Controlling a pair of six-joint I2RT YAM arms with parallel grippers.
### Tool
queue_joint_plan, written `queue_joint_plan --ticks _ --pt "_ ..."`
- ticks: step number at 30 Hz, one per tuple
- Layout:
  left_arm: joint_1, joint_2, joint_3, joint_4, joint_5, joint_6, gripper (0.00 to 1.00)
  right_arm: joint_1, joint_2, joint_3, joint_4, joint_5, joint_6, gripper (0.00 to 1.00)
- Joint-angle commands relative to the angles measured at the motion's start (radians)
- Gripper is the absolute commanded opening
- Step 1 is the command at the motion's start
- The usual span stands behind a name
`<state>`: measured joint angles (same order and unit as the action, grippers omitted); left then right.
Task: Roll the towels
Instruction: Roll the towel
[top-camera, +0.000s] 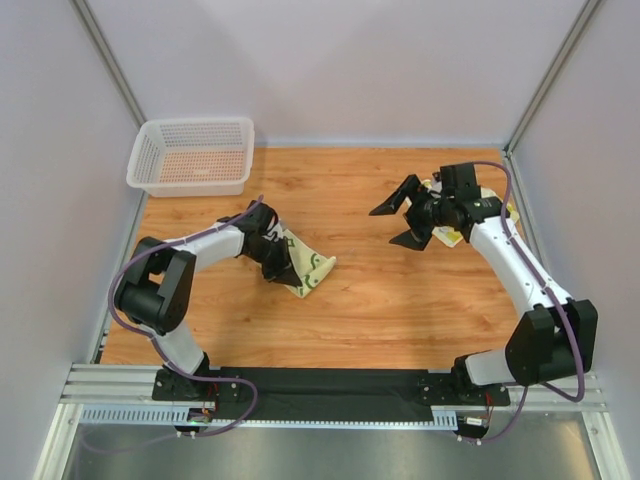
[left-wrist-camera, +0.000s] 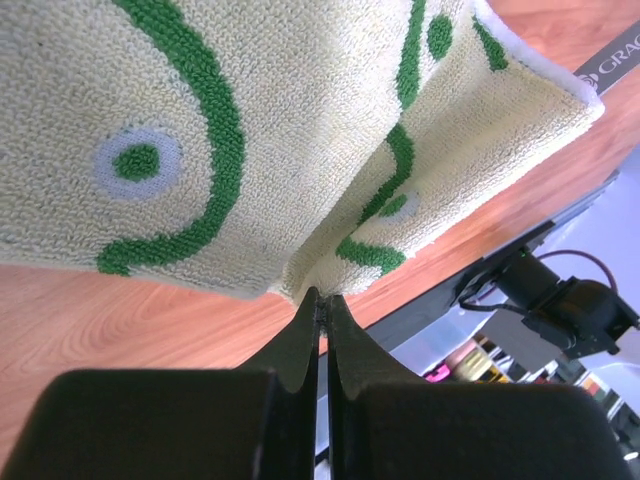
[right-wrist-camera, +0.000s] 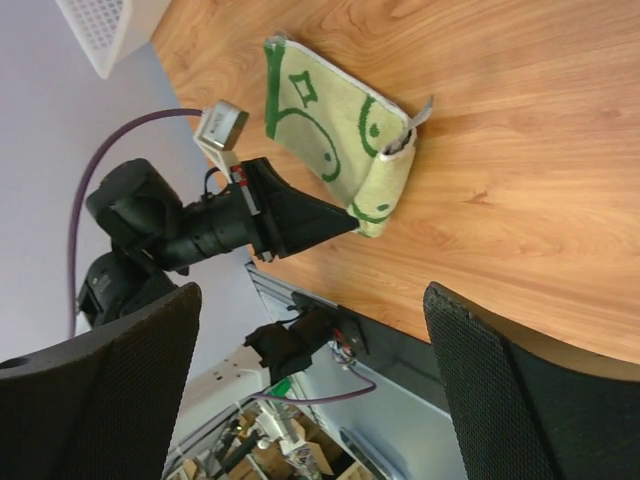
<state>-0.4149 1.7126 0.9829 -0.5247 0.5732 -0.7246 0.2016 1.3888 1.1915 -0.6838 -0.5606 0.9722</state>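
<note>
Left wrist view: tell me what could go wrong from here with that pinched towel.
The left tool pinches the towel only by a thin edge at its tips; a pull might slip it free.
The towel is folded loosely, not rolled, so it may flop open.
The right tool hangs open, away from this towel, so nothing steadies the far end.

Counter (top-camera: 370, 300): warm orange-brown wood-grain top, matte. Behind it stands a plain, pale lilac-grey back wall (top-camera: 340, 60). Matching side walls close it in on the left (top-camera: 50, 200) and right (top-camera: 590, 200). Slim metal posts (top-camera: 110, 65) rise from its two far corners. A white mesh basket (top-camera: 190, 187) sits on its far left corner. Along its near edge runs a black strip (top-camera: 330, 383), then a ribbed aluminium rail (top-camera: 330, 402). Light is even, shadows soft.
</note>
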Motion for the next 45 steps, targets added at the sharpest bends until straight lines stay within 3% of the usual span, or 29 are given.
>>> queue_joint_plan --ticks 1,7,12,18,21,28,45 --pt "0.025 -0.048 0.022 -0.002 -0.009 -0.044 0.0 0.004 0.013 0.028 -0.029 0.03 -0.147 0.93" --pt "0.091 -0.053 -0.052 0.061 -0.01 -0.119 0.0 0.028 0.068 0.045 -0.016 0.011 -0.251 0.91" --pt "0.125 0.001 -0.072 0.066 -0.006 -0.133 0.0 0.117 0.147 0.037 0.029 -0.027 -0.355 0.84" --pt "0.145 0.045 -0.069 0.057 -0.016 -0.113 0.0 0.245 0.262 0.057 0.151 -0.074 -0.417 0.48" --pt "0.149 0.077 -0.035 0.026 -0.03 -0.082 0.0 0.294 0.34 0.094 0.223 -0.14 -0.408 0.4" --pt "0.151 0.105 0.046 -0.038 -0.062 -0.012 0.0 0.386 0.512 0.21 0.305 -0.239 -0.389 0.37" --pt "0.151 0.143 0.148 -0.143 -0.121 0.12 0.0 0.387 0.777 0.299 0.527 -0.315 -0.247 0.31"
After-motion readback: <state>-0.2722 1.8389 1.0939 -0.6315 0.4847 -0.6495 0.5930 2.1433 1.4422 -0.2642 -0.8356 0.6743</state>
